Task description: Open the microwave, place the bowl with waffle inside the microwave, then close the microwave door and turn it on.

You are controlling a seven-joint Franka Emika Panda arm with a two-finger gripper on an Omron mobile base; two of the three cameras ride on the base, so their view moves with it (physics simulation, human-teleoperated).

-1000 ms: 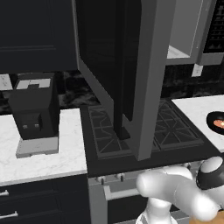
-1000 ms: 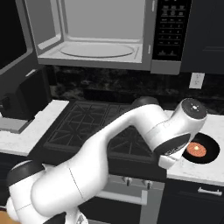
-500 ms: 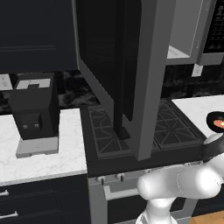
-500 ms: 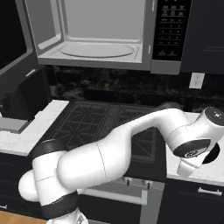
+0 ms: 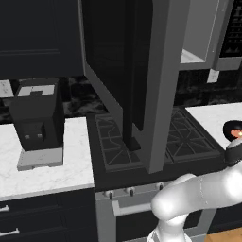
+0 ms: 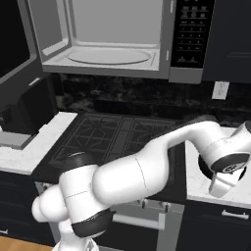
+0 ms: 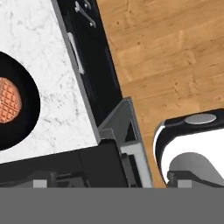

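Observation:
The microwave [image 6: 112,37] hangs above the stove with its cavity open and its button panel [image 6: 191,34] on the right. The microwave door [image 5: 134,71] stands swung out wide; its dark panel [image 6: 12,44] shows at the left edge of the right base view. The black bowl [image 7: 22,109] with the orange-brown waffle [image 7: 8,100] rests on the white marble counter [image 7: 52,78] right of the stove, and the bowl [image 5: 233,128] shows at the right edge there. My gripper [image 7: 109,181] is open and empty, over the counter's front edge, beside the bowl. The hand [image 6: 226,169] partly hides the bowl.
A black coffee machine [image 5: 38,120] stands on the left counter. The dark stove top [image 6: 117,137] lies between the counters, under the open door. Dark drawers [image 7: 87,52] front the right counter, with wood floor [image 7: 175,57] below. A wall outlet [image 6: 220,89] sits behind.
The arm has swung right and the hand has come down over the right counter, now covering much of the bowl in the right base view. The jaws stay open.

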